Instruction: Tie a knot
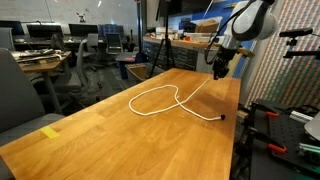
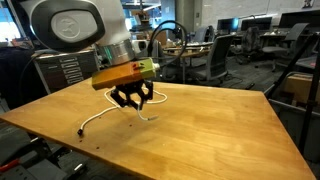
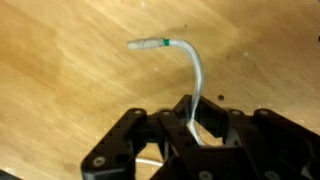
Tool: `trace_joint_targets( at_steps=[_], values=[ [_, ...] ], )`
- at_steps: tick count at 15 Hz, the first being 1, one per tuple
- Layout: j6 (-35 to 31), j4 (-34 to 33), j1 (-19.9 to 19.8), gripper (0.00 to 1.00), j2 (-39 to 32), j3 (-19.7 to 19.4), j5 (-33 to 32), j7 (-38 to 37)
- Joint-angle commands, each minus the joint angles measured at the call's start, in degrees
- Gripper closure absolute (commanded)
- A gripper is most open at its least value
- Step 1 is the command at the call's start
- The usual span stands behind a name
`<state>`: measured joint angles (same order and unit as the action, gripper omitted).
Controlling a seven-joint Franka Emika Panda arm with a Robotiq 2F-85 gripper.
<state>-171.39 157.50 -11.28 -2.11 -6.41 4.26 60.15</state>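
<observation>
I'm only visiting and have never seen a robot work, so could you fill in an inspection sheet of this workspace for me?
Surface: wooden table, bare apart from the items below.
Job's things: white rope lies in one loose loop, not pulled tight. One end is lifted and the other lies near the table edge.
Clutter: yellow tag near a corner.
Grippers: gripper shut on the white rope close to its end.
Cables: nothing seen on the table.
Surroundings: office chairs and desks behind.

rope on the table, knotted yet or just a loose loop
Loose loop: the rope lies in one wide crossed loop, not pulled tight; the gripper is shut on it.
</observation>
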Motion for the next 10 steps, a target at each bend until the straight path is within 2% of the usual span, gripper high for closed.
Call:
trace_joint_targets(
  at_steps=[1,4,7,8,9,10],
  values=[
    [-1.8,0.0,-5.75,0.97,-0.5,-1.51,15.87,10.59],
    [-2.39,0.01,-9.7,0.97,-0.92,-2.72,25.67,14.44],
    [-3.0,-0.51,-11.63,0.97,-2.05,-2.92,30.08,16.11],
    [-3.89,-0.79,-11.54,0.94,-3.52,-2.85,29.51,15.2],
    [-1.48,0.02,-11.57,0.64,-1.58,-3.26,27.58,14.4],
    [-1.48,0.04,-11.64,0.89,-1.93,-3.26,27.6,14.39]
  ],
)
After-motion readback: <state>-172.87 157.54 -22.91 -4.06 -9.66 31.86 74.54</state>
